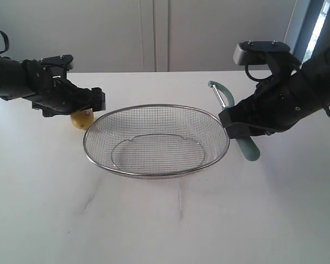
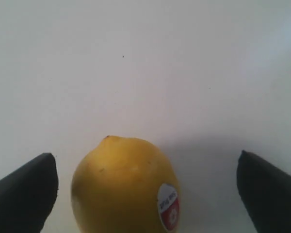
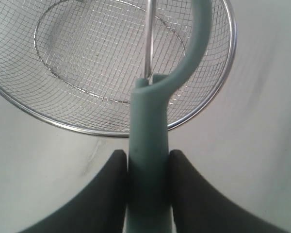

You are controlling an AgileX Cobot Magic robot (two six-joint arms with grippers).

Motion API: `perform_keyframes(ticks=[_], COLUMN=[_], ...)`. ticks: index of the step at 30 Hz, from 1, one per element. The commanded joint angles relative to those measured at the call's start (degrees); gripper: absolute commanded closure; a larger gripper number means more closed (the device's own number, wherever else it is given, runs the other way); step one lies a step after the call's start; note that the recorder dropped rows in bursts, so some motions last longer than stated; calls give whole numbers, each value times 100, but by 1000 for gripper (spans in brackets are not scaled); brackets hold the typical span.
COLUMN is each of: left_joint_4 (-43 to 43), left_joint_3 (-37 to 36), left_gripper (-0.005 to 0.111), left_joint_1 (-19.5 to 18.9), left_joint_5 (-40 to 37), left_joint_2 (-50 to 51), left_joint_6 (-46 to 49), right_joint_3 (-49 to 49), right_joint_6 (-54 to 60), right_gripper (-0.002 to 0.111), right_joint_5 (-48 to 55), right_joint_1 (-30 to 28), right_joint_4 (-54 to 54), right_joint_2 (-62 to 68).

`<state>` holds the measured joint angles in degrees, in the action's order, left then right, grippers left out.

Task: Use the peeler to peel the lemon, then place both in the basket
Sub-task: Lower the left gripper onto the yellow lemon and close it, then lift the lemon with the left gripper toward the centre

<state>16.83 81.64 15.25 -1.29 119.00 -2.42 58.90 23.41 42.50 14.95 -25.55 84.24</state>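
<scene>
Left gripper [image 1: 97, 100] hangs wide open around the lemon [image 2: 126, 187], which sits on the table [image 1: 165, 231] just left of the basket [image 1: 154, 175], apparently lined up to grasp it. Right gripper [image 3: 146, 165] is clamped on the peeler [image 3: 148, 121] handle beside the basket's right rim, seemingly ready for peeling.

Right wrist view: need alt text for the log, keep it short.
The right gripper is shut on the peeler, a black finger pressed to each side of its teal handle. Behind the peeler's curved head sits the wire basket on a white table.
</scene>
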Motion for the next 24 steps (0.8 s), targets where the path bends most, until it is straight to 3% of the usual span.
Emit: perform_keyframes(ticks=[1,24], left_joint_4=[51,51], left_joint_3=[27,27], left_gripper=[2,2], left_joint_1=[9,9], left_joint_5=[-135,-98], left_joint_2=[25,303], left_joint_6=[-32,-32], right_joint_3=[45,45], right_joint_6=[37,37], right_gripper=[108,108], right_joint_5=[-47,-39], right_joint_1=[-18,-18], right_joint_4=[-42,-55], right_joint_2=[-14,-14])
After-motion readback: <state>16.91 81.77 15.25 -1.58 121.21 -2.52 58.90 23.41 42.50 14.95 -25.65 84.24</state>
